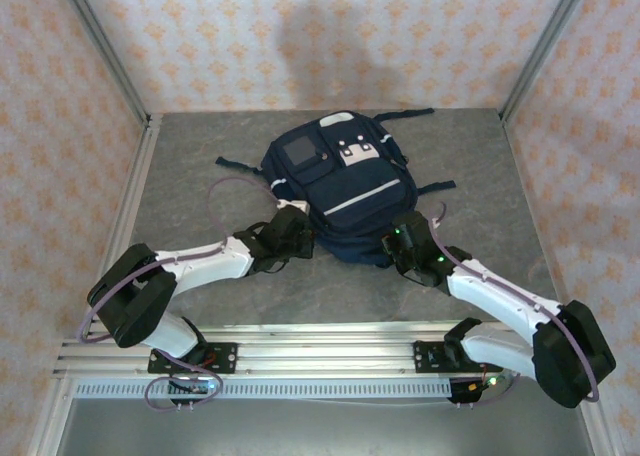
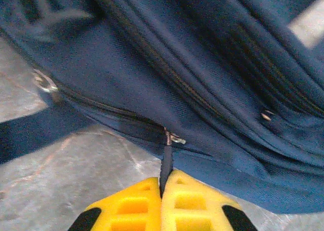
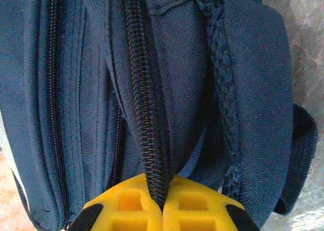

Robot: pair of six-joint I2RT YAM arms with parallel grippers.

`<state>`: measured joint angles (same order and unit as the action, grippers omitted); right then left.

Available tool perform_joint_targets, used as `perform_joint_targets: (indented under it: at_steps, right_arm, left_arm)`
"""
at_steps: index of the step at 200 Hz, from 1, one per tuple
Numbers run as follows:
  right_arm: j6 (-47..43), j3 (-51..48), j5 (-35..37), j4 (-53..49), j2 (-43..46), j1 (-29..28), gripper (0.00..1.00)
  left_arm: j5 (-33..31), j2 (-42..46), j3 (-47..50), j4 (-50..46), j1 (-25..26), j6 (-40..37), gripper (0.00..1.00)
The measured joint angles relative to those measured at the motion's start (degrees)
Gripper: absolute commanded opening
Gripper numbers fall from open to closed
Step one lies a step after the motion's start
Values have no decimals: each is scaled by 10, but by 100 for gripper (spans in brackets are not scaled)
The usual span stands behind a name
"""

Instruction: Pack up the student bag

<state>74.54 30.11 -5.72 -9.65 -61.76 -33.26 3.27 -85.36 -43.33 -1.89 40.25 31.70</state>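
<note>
In both wrist views the student bag (image 2: 202, 64) runs off the picture edges, the lower end of the zipper pull (image 2: 166, 157) disappears between the closed tips of the left gripper (image 2: 163, 185), and the zipper band (image 3: 147, 129) between those of the right gripper (image 3: 163, 190).

One large navy-blue fabric backpack (image 1: 335, 191) lies on one grey stone-patterned table (image 1: 480, 166). Two white-and-black robot arms are present: the left arm (image 1: 208, 263) and the right arm (image 1: 500, 297).
</note>
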Motion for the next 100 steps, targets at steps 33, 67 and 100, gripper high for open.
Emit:
perform_joint_targets:
  at_steps: [33,67,100]
  right_arm:
    - [-10,-4,-1,3,0,1,0]
    - [-22,-14,-7,28,-21,-4,0]
    - [-43,-12,1,50,-43,-48,0]
  left_arm:
    - [-10,-5,0,-1,-42,7,0]
    - [-7,-51,-17,-1,-82,17,0]
    - [1,-74,-39,-4,-106,26,23]
